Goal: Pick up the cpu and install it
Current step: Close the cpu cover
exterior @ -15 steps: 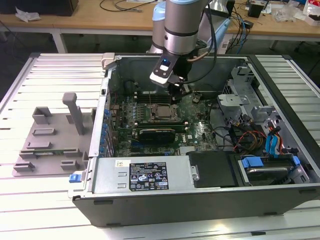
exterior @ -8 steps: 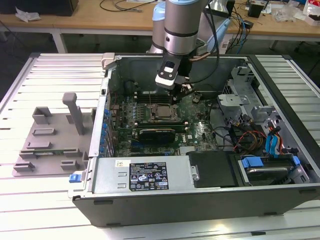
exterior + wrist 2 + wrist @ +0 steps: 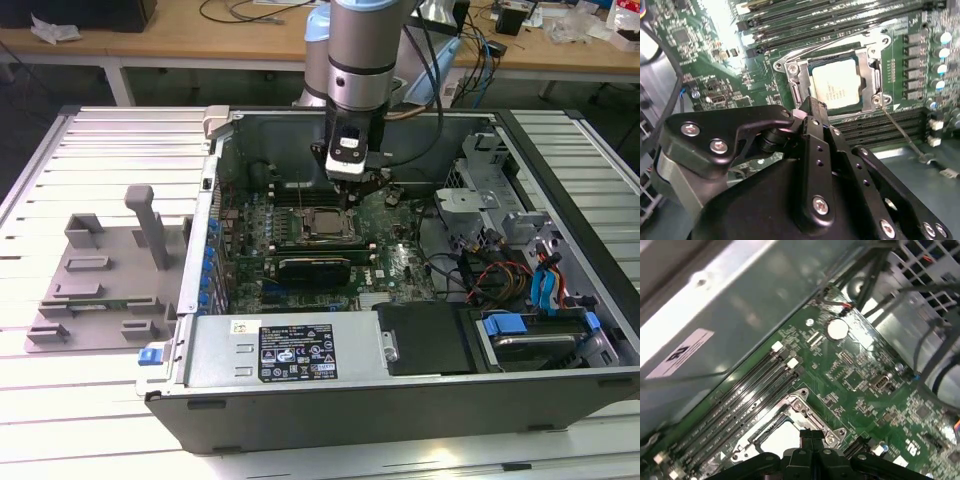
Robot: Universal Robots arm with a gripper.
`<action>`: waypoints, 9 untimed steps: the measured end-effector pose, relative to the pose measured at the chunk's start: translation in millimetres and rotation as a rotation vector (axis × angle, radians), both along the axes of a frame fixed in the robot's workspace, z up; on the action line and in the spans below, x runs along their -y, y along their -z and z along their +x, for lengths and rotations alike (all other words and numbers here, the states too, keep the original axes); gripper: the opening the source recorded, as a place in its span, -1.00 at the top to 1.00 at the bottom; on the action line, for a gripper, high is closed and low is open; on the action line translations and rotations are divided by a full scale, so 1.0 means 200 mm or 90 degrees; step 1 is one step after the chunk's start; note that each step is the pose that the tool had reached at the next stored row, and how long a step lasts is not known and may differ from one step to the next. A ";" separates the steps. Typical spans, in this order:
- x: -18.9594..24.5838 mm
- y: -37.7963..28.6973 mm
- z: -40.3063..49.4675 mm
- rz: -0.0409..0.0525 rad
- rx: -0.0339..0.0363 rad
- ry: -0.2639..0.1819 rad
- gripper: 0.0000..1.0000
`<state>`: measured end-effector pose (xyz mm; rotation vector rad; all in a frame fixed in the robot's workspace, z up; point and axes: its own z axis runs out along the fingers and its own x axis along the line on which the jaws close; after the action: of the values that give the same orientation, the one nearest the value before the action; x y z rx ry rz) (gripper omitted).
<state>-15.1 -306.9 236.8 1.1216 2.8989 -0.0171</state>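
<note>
Cpu (image 3: 836, 85) is sitting flat in the socket frame (image 3: 875, 75) on the green motherboard (image 3: 695, 50). It's a square chip w/ a pale silver-grey top, faint print and a thin light rim, and glare is washing it out a bit. The metal frame is ringing it on all sides. RAM slots (image 3: 790, 20) are running alongside. Gripper (image 3: 812, 104) is hanging over the socket's edge w/ fingers pressed together, gripping nothing. In the exterior view the arm is reaching down into the open pc case (image 3: 400, 400), w/ the gripper (image 3: 355, 192) just beside the cpu (image 3: 322, 222), toward the exterior view's right.
</note>
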 end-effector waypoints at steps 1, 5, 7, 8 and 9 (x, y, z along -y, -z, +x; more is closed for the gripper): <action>0.000 0.000 0.000 -0.0003 0.0000 -0.014 0.79; 0.000 0.003 0.000 -0.0018 0.0000 -0.088 0.79; 0.000 0.005 0.000 -0.0030 0.0000 -0.145 0.79; 0.000 0.006 0.000 -0.0037 0.0000 -0.172 0.79; 0.000 0.006 0.000 -0.0043 0.0000 -0.195 0.79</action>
<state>-15.1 -306.9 235.6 0.6653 3.0326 -0.0187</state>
